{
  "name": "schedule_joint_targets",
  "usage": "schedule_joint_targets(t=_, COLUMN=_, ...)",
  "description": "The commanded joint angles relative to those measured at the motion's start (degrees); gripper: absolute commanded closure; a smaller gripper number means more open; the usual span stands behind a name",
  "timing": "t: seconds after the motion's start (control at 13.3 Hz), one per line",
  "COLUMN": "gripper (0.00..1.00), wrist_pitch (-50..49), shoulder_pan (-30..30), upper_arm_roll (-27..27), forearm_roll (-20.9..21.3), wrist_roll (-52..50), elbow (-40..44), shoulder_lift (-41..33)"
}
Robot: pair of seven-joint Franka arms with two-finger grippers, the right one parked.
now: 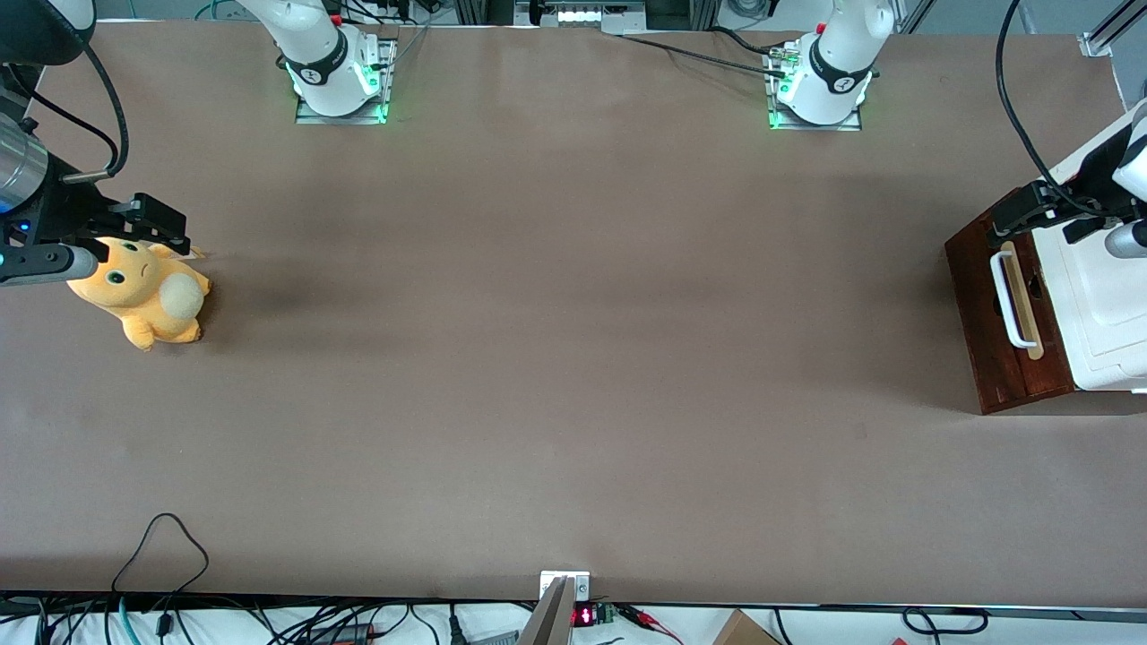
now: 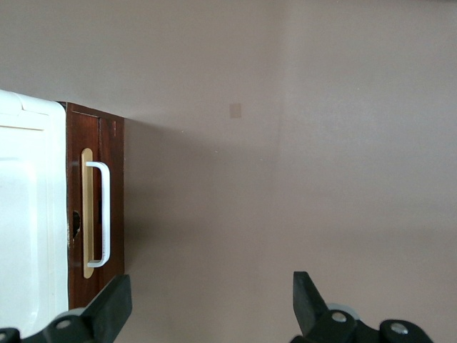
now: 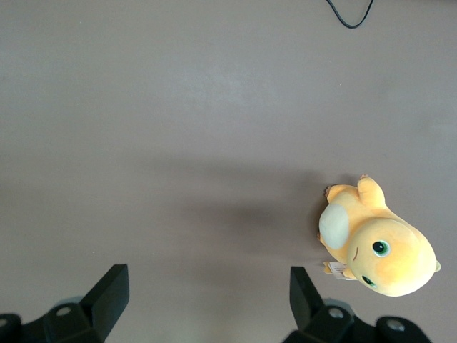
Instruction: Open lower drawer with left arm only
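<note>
The lower drawer [image 1: 981, 313] has a dark reddish-brown front with a white loop handle [image 1: 1009, 300] on a pale wood strip. It stands at the working arm's end of the table. No pale inside wood shows. The left arm's gripper [image 1: 1017, 215] hangs open and empty above the end of the drawer front that is farther from the front camera, just past the handle's end and not touching it. In the left wrist view the drawer front [image 2: 116, 193] and handle [image 2: 104, 214] lie beside one finger [image 2: 114, 304]. The gripper [image 2: 212, 293] is mostly over bare table.
The white moulded cabinet top [image 1: 1107, 305] sits above the drawer and also shows in the left wrist view [image 2: 25, 214]. A yellow-orange plush toy [image 1: 148, 291] lies toward the parked arm's end of the table. A black cable loop [image 1: 161, 537] lies near the front edge.
</note>
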Motion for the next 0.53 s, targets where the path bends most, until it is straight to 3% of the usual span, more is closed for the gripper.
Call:
schedule_joint_targets(t=0.0, gripper=0.0, wrist_pitch=-1.7, shoulder_pan=0.2, upper_arm_roll=-0.1, forearm_roll=-0.7, wrist_roll=1.0, elbow=1.6, shoulder_lift=0.4)
schedule_joint_targets(t=0.45, gripper=0.0, wrist_pitch=-2.4, shoulder_pan=0.2, upper_arm_roll=0.1, forearm_roll=-0.8, wrist_roll=0.3, elbow=3.0, shoulder_lift=0.9)
